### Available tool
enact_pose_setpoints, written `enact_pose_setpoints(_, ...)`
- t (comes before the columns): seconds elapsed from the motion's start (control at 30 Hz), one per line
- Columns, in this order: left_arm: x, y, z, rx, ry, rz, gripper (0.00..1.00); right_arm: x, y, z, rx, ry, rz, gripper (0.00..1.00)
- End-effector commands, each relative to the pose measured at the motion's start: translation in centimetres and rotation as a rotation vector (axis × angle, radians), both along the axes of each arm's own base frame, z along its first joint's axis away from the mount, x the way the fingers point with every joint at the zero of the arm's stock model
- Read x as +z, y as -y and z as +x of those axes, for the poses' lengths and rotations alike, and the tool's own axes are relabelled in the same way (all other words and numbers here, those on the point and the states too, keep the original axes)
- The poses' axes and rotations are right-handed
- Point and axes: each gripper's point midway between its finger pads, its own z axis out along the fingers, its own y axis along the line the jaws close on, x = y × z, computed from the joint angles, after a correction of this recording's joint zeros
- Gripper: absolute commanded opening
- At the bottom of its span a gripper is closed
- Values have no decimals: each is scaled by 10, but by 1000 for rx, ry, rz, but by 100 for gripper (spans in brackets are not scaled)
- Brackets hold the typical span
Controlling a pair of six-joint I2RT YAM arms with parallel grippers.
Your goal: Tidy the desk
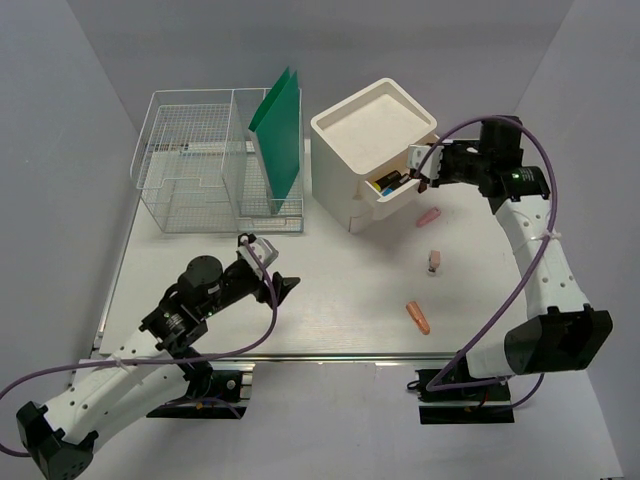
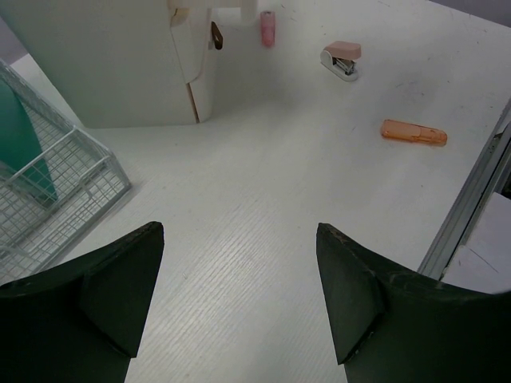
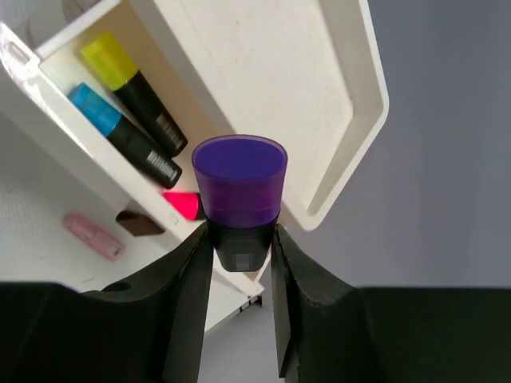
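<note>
My right gripper (image 3: 239, 239) is shut on a black highlighter with a purple cap (image 3: 239, 179), held just over the open top drawer (image 3: 96, 104) of the white drawer box (image 1: 370, 135). Yellow (image 3: 132, 88), blue (image 3: 120, 132) and pink (image 3: 182, 204) highlighters lie in that drawer. On the white desk (image 1: 330, 300) lie a pink eraser-like piece (image 1: 428, 216), a small pink stapler (image 1: 434, 261) and an orange pen-like item (image 1: 418, 317). My left gripper (image 2: 239, 263) hovers open over bare desk at front left, with nothing between its fingers.
A wire basket (image 1: 195, 170) holding an upright green folder (image 1: 280, 135) stands at the back left, beside the drawer box. A metal rail (image 2: 471, 199) runs along the desk's near edge. Grey walls enclose the sides and back.
</note>
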Motion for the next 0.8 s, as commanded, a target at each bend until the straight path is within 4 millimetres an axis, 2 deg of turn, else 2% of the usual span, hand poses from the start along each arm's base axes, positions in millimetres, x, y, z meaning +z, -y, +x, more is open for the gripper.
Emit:
enact_pose_setpoints(0.0,2,-4,1,16,14,-3,86,24,-13,14,13,109,-8,0)
enact_pose_setpoints(0.13,6,-8,1,33,30,-9,87,2,-20,22,7,90,-40,0)
enact_pose_setpoints(0.4,8,-11,1,39,38,-11,86,-26,-27,45,-45,61,-83,0)
enact_pose_setpoints(0.47,9,-11,1,42,38,-10,86,-32,-29,46,-44,48,-94,6)
enact_pose_setpoints(0.53,10,-11,0,39,42,-14,86,-35,-29,46,-47,44,-99,15)
enact_pose_setpoints(0.6,11,-12,-1,39,46,-19,87,-40,-29,43,-40,34,-114,30)
enact_pose_setpoints(0.63,11,-12,-1,37,48,-19,87,-42,-29,42,-39,30,-119,46)
enact_pose_setpoints(0.7,11,-11,-1,34,45,-16,87,-43,-27,40,-43,31,-125,54)
enact_pose_setpoints(0.73,11,-11,-1,32,46,-15,87,-43,-28,40,-41,32,-123,63)
enact_pose_setpoints(0.77,11,-11,-1,33,45,-16,86,-42,-28,39,-43,33,-120,65)
